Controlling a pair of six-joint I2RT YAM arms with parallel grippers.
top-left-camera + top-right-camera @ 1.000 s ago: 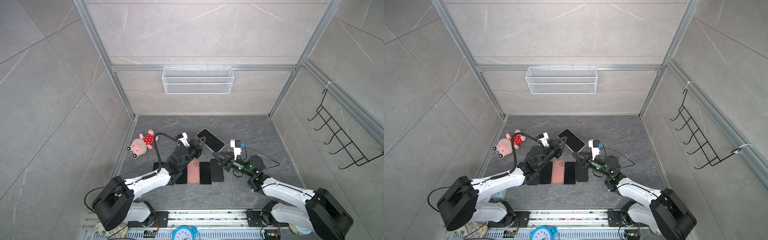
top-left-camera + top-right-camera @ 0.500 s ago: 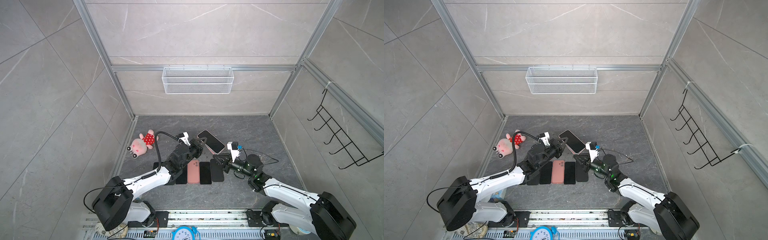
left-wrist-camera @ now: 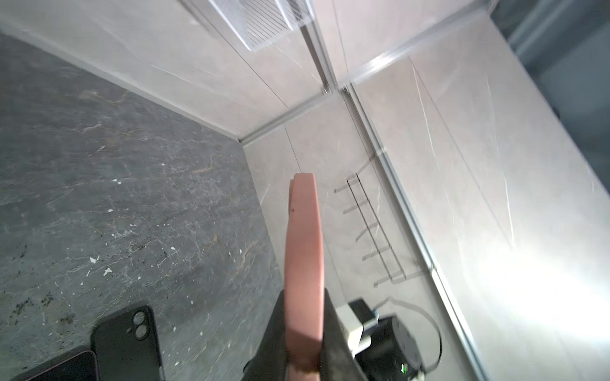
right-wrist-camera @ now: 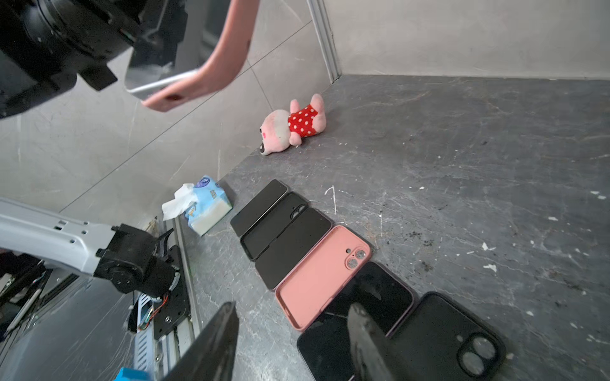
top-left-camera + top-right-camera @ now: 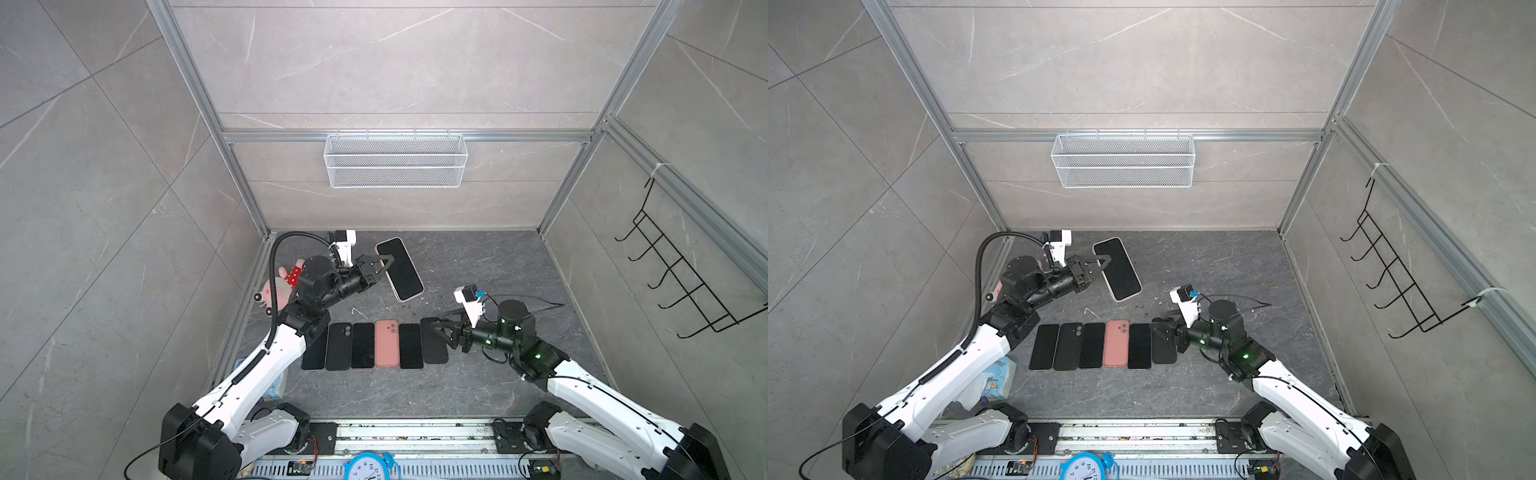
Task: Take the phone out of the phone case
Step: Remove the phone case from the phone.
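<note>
Above the worktop (image 5: 478,270) around the middle of its far half, holds phone (image 5: 400,268) in pink phone case (image 5: 411,297) clamped in left claw (image 5: 383,264), long axis aimed near-right at parted, empty right claw (image 5: 441,331).

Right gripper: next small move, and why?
Probably raise the right gripper toward the pink-cased phone to catch the case edge: its fingers stand open and empty, low over the laid-out row, while the left gripper holds that phone aloft, case still on.
</note>
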